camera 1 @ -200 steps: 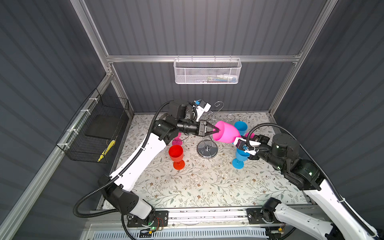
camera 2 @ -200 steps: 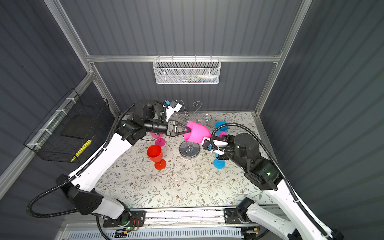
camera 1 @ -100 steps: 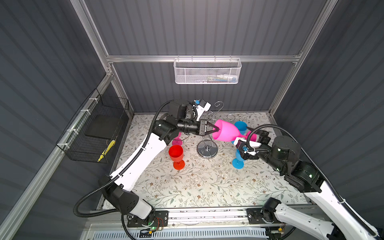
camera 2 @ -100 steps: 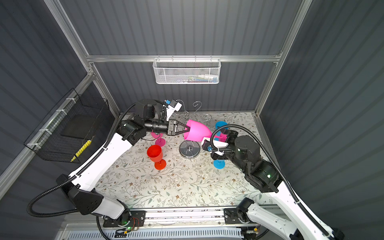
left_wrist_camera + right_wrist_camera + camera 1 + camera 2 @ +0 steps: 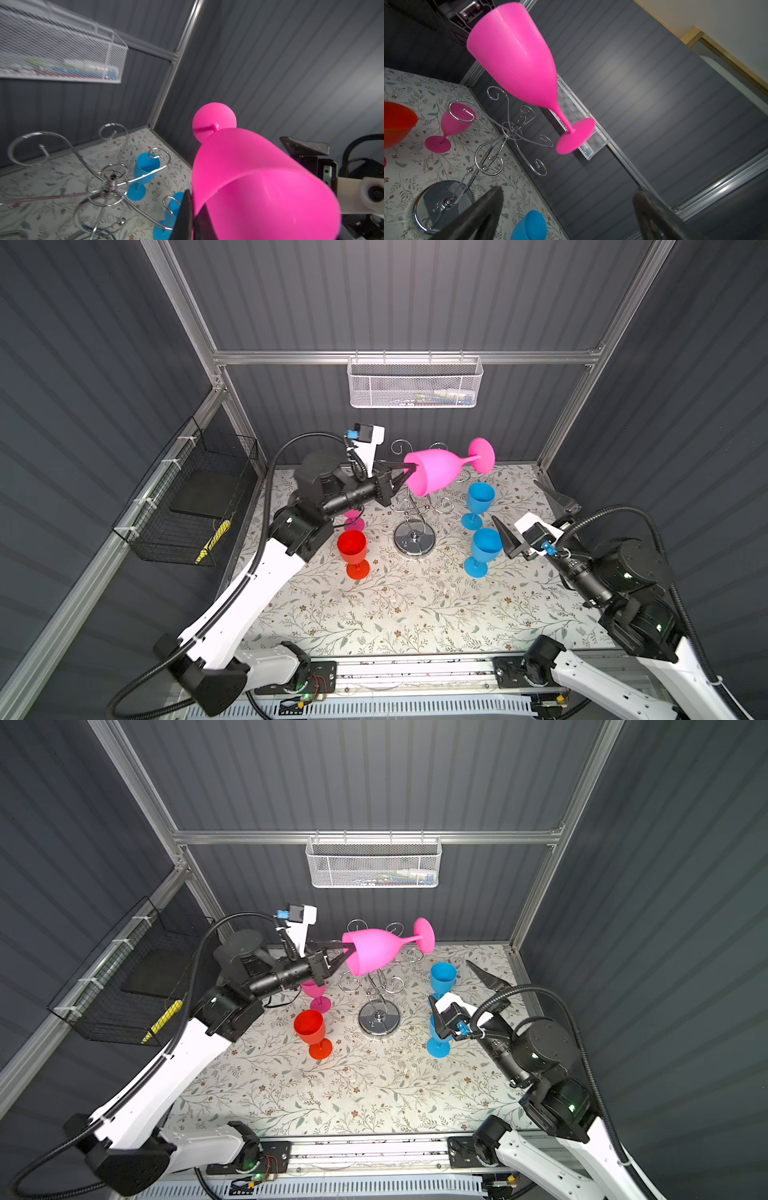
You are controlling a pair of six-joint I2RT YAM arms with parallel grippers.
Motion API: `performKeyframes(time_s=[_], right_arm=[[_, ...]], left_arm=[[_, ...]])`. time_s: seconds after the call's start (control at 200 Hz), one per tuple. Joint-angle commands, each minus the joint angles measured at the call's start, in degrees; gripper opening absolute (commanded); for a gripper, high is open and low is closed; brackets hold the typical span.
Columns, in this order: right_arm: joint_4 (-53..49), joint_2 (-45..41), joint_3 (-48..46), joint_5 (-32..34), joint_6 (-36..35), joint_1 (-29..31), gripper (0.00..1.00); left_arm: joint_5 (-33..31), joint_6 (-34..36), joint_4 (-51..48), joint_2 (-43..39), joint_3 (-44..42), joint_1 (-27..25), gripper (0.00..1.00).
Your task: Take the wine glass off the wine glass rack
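Spotter: Your right tool point(image 5: 569, 188) has let go and drawn back toward its own side since a second ago. Its jaws now stand wide apart and empty, beside the nearer blue wine glass point(image 5: 484, 545). Meanwhile the pink wine glass point(image 5: 440, 475) has been carried higher.

Checker: Working outward from you, there's bare floral surface point(image 5: 395, 605) in front, then a red wine glass point(image 5: 353, 548) and that blue one, both upright. Behind them is the wine glass rack point(image 5: 414, 537) on its mirror base. A second blue wine glass point(image 5: 480, 497) and a second pink wine glass point(image 5: 314, 990) stand on either side of it.

Spotter: Above the rack, your left tool point(image 5: 409, 471) is clamped on the pink wine glass at its rim, seemingly with one finger inside the bowl and one outside. The glass lies nearly on its side, foot pointing toward the back right corner, and it looks clear of every scroll arm.

Checker: So I'd judge the lift-off done and the set-down not yet made. You'll need to turn that wrist until the foot faces down, then lower onto open surface away from the standing glasses. A rim pinch is a thin hold, so go gently.

Spotter: Farthest back, the white mesh basket point(image 5: 415, 383) holds small items too blurred to read. No brand, label or writing is legible anywhere, the black wire basket point(image 5: 187, 506) on the side wall included.
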Motion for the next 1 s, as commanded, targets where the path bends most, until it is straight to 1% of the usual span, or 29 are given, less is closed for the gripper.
performKeyframes(time_s=[0.0,0.22,0.325,0.435,0.52,0.58,0.67,0.795,0.87,0.995], right_arm=[[2.39,-0.33,0.03,-0.26,3.01,0.25,0.99],[3.56,0.00,-0.81,0.87,4.86,0.27,0.99],[3.75,0.69,-0.67,1.14,5.16,0.28,0.99],[3.94,1.22,-0.74,1.97,5.29,0.25,0.99],[4.14,1.64,-0.67,2.40,5.33,0.26,0.99],[4.43,1.76,-0.72,2.42,5.54,0.23,0.99],[5.30,2.07,-1.07,2.53,5.56,0.22,0.99],[5.60,2.73,-0.95,2.50,5.82,0.29,0.99],[5.53,2.97,-0.85,2.19,6.02,0.28,0.99],[4.82,2.84,-0.64,2.09,6.46,0.21,0.99]], left_arm=[[-16.32,10.67,10.18,-6.55,-1.33,-0.38,0.00],[-34.74,28.56,1.68,-13.38,-1.15,-0.38,0.00],[-44.14,35.76,-3.88,-15.38,-0.48,-0.38,0.00],[-56.23,43.45,-8.54,-16.85,-1.04,-0.37,0.00],[-64.18,47.18,-14.29,-17.11,-1.03,-0.38,0.00],[-67.79,47.13,-21.40,-16.46,0.19,-0.38,0.00],[-69.42,42.82,-36.78,-14.32,3.60,-0.37,0.00],[-69.56,37.69,-50.79,-12.43,4.80,-0.38,0.00],[-66.84,34.72,-58.73,-10.84,5.96,-0.35,0.00],[-59.71,29.46,-70.81,-6.70,9.95,-0.31,0.00]])
